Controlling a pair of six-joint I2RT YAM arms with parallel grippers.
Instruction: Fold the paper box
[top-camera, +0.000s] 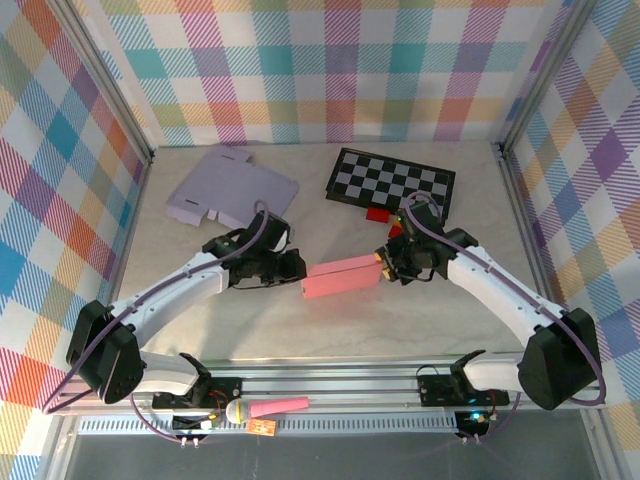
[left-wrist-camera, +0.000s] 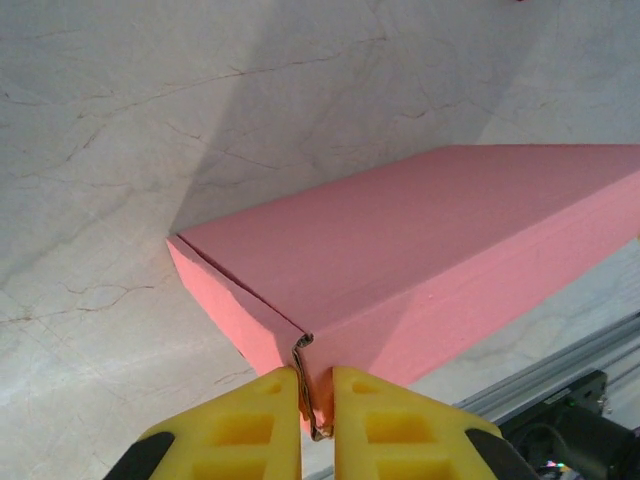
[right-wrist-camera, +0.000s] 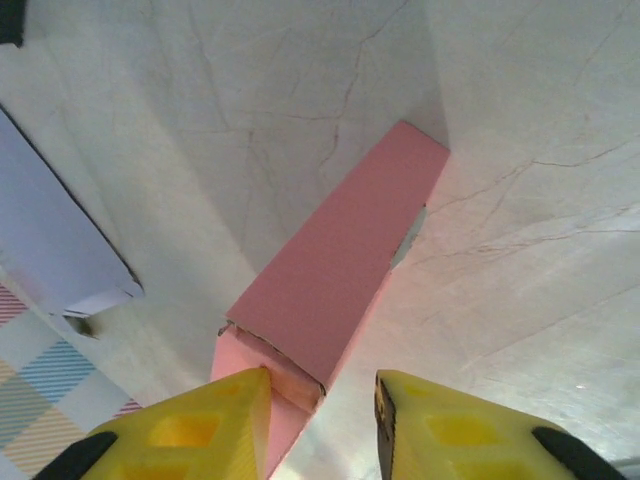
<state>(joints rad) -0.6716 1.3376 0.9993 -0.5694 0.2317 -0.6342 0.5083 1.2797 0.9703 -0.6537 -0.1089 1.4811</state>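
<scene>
Pink paper box (top-camera: 340, 277) above bench (top-camera: 430, 325), left gripper (left-wrist-camera: 316, 380) jaws clenched on its end flap, right gripper (right-wrist-camera: 322, 380) jaws released, perhaps brushing opposite end.

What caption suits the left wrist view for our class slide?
Left claw pinches the pink box by a corner edge, with the pale table behind.

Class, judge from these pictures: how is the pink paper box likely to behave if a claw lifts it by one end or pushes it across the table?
Probably light: the pink box is thin folded paper. Likely to buckle if squeezed, as the left claw pinches just a thin edge. Its flat, long shape should slide on the table, not roll.
</scene>
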